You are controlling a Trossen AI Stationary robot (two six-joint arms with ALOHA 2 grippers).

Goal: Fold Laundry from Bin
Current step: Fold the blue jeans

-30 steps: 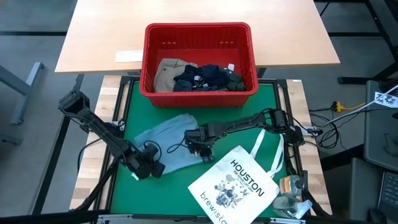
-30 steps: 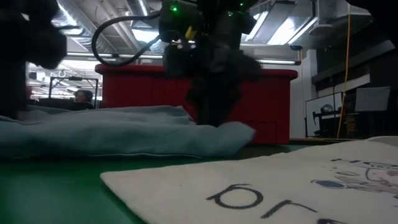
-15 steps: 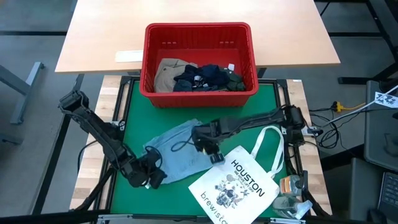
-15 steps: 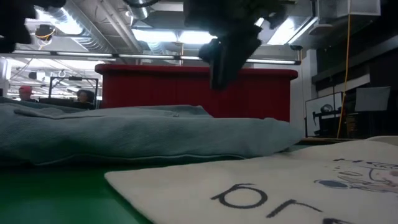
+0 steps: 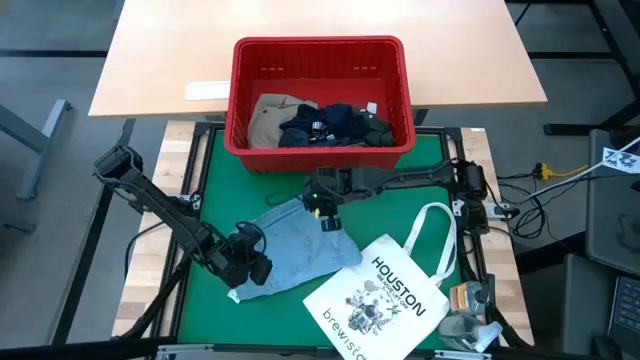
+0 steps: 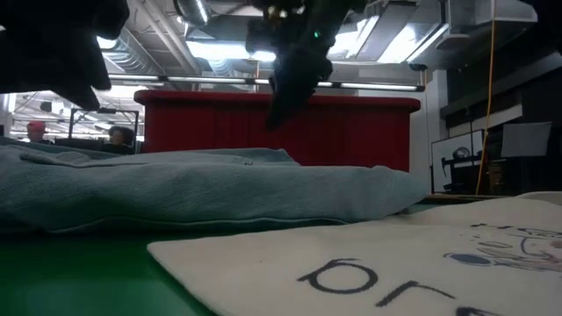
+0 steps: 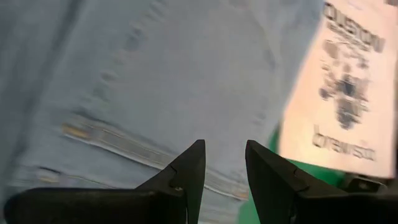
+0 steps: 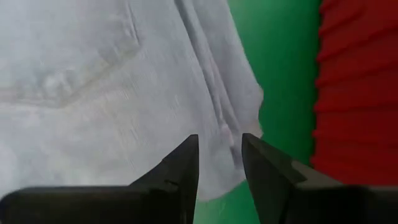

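A: Denim garment status?
B: Flat on green mat, mid-left, mostly smooth. Near-right edge touches or sits just beside the white HOUSTON tote; can't tell if they overlap.
A: Rest of the laundry?
B: In the red bin at far edge of mat. Khaki piece on left side of bin, navy piece in middle, dark green piece on right.
A: L gripper?
B: Left gripper at near-left end of the denim, right over it. Wrist cam: fingers apart w/ a narrow gap, nothing between them, denim seam beneath.
A: R?
B: Right gripper at far edge of the denim, btwn garment and bin. Low cam shows it up off the cloth. Fingers part-open, small gap, empty. Denim pocket stitching and hem below, bin wall just beyond.
A: Bkgd?
B: Tan table behind w/ a white strip left of the bin. Low cam: two people far back at left, small.
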